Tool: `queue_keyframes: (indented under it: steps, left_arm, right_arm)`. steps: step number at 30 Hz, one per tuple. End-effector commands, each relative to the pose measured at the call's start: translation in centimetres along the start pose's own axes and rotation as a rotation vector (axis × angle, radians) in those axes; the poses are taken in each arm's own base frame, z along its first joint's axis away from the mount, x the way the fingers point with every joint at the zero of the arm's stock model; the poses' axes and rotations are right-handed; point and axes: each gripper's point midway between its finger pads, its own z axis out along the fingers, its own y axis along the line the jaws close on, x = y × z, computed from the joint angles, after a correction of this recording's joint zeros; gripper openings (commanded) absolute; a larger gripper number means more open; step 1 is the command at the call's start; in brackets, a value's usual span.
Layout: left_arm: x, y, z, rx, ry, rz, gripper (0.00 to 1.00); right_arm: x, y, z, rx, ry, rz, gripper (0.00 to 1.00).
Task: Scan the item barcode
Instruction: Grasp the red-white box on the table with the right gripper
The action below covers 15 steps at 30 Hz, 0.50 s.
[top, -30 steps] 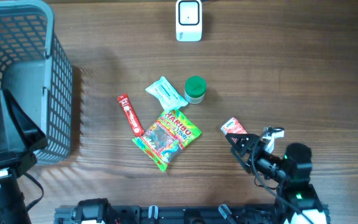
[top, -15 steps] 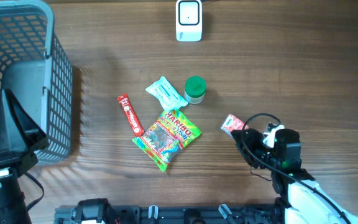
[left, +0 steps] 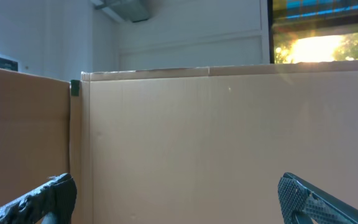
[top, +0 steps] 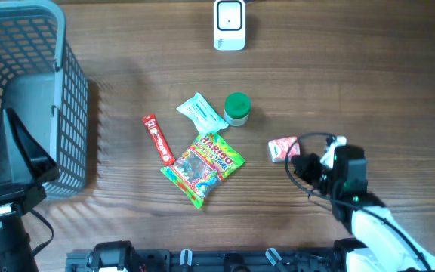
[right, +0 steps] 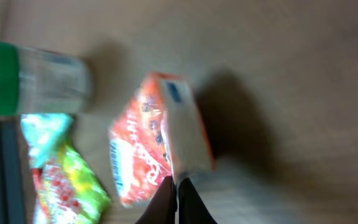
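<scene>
Basket (top: 21, 91) sits at the tabletop's (top: 368, 75) left edge, scanner (top: 229, 25) far middle. Jar (top: 237, 108), pouch (top: 200, 112), snack stick (top: 158, 140) and candy bag (top: 205, 166) cluster centrally (small box (top: 282, 149) just right of them).

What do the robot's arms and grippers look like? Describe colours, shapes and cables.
The right arm has a white lower link, a black wrist block and a thin, looping black cable. The right gripper is black and slim. The left gripper has black, textured fingers.
</scene>
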Motion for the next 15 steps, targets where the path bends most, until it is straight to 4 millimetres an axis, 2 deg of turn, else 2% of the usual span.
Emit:
queue_keyframes:
  steps: [1, 2, 3, 4, 5, 7, 12, 15]
  left_arm:
    - [0.5, -0.2, 0.2, 0.006, 0.011, -0.005, 1.00]
    - [0.5, -0.2, 0.2, 0.006, 0.011, -0.005, 1.00]
    - [0.5, -0.2, 0.2, 0.006, 0.011, -0.005, 1.00]
    - [0.5, -0.2, 0.2, 0.006, 0.011, -0.005, 1.00]
    - [0.5, -0.2, 0.2, 0.006, 0.011, -0.006, 1.00]
    - [0.5, -0.2, 0.2, 0.006, 0.011, -0.005, 1.00]
    - [0.5, -0.2, 0.2, 0.006, 0.011, -0.006, 1.00]
    - [0.5, -0.2, 0.2, 0.006, 0.011, -0.006, 1.00]
  right_arm:
    - [-4.1, 5.5, -2.2, -0.064, -0.023, -0.362, 0.04]
    - [-4.2, 6.0, -2.9, -0.039, 0.017, -0.414, 0.05]
    - [-4.3, 6.1, -3.6, -0.007, 0.054, -0.424, 0.20]
    - [-4.2, 6.2, -4.1, 0.012, 0.080, -0.426, 0.76]
    - [-4.1, 6.5, -4.6, 0.020, 0.101, -0.420, 1.00]
    - [-4.0, 6.9, -5.2, 0.022, 0.126, -0.404, 1.00]
    - [-3.1, 5.7, -4.6, 0.067, 0.173, -0.237, 1.00]
    - [-1.9, 3.7, -3.8, 0.176, 0.222, 0.083, 1.00]
